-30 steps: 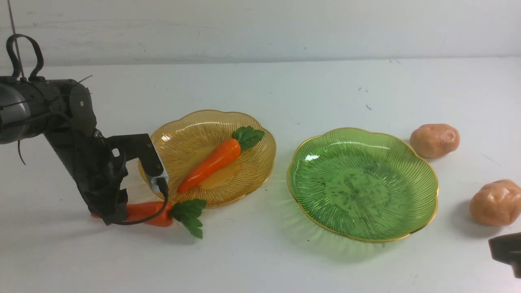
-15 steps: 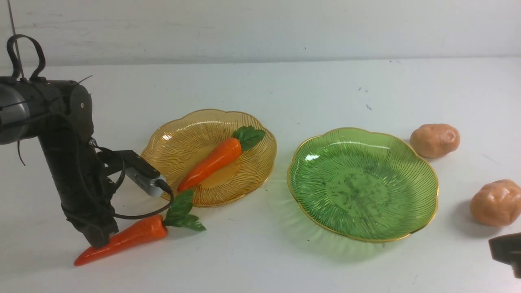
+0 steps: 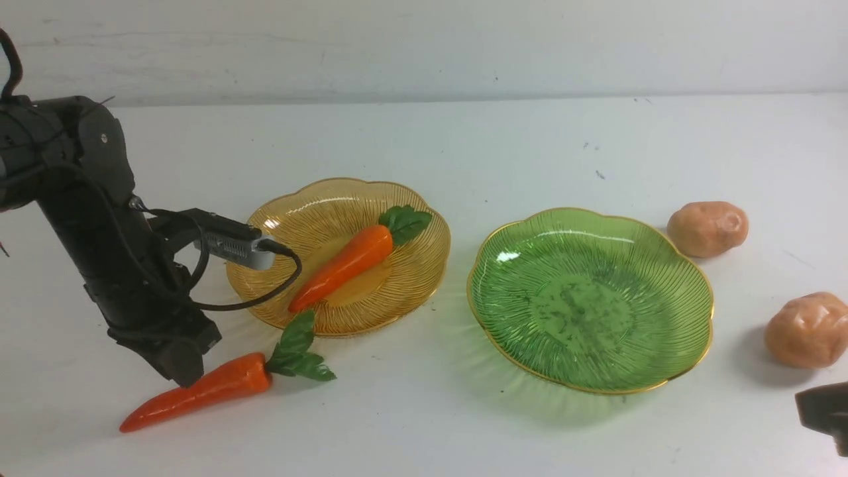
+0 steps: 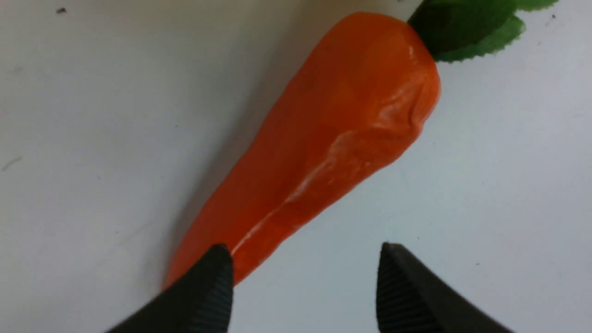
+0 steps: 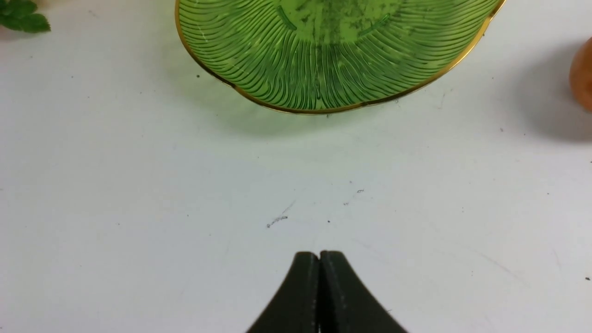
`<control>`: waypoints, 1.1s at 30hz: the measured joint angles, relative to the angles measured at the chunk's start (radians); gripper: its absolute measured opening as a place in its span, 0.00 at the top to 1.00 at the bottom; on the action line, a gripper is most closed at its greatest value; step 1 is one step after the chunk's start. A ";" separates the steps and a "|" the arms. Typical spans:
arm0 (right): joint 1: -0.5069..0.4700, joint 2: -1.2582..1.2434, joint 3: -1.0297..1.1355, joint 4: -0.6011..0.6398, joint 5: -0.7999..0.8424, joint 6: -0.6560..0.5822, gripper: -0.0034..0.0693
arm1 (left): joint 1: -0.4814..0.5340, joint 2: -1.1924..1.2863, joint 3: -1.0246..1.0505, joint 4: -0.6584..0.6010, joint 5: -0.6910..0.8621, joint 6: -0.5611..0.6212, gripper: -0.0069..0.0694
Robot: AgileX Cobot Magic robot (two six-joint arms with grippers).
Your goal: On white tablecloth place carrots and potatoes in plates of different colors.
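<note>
One carrot (image 3: 199, 391) lies on the white tablecloth (image 3: 411, 424), in front of the amber plate (image 3: 411, 291), its leaves toward the plate. My left gripper (image 3: 182, 368) hovers at its middle, open; in the left wrist view this carrot (image 4: 333, 138) runs past one fingertip (image 4: 217, 277) and the gap of the left gripper (image 4: 303, 252) holds only cloth. A second carrot (image 3: 344, 265) rests in the amber plate. The green plate (image 3: 689, 331) is empty. Two potatoes (image 3: 707, 228) (image 3: 807, 329) sit on the cloth to its right. My right gripper (image 5: 319, 253) is shut, empty, before the green plate (image 5: 259, 69).
The left wrist camera and its looping cable (image 3: 238, 248) hang over the amber plate's left rim. A white wall (image 3: 424, 46) closes off the back of the table. The right gripper's tip (image 3: 825, 407) shows at the front right corner, near the closer potato (image 5: 583, 74).
The loose carrot swung from lying sideways beside the amber plate to pointing front-left. My left jaws then opened off it and the wrist shifted slightly. The right arm stayed still.
</note>
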 joint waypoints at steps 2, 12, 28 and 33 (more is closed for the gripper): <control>0.000 0.000 0.000 0.000 0.000 0.000 0.97 | 0.000 0.016 0.000 -0.003 0.000 0.009 0.31; 0.000 0.000 0.000 0.000 -0.011 -0.012 0.97 | 0.000 0.143 -0.007 -0.055 0.001 0.098 0.27; 0.000 0.000 0.000 0.003 -0.011 -0.021 0.97 | 0.000 -0.029 -0.278 0.058 0.006 -0.069 0.67; 0.000 0.000 0.000 0.008 -0.011 -0.021 0.97 | -0.006 -0.049 -0.432 -0.029 0.024 -0.088 0.67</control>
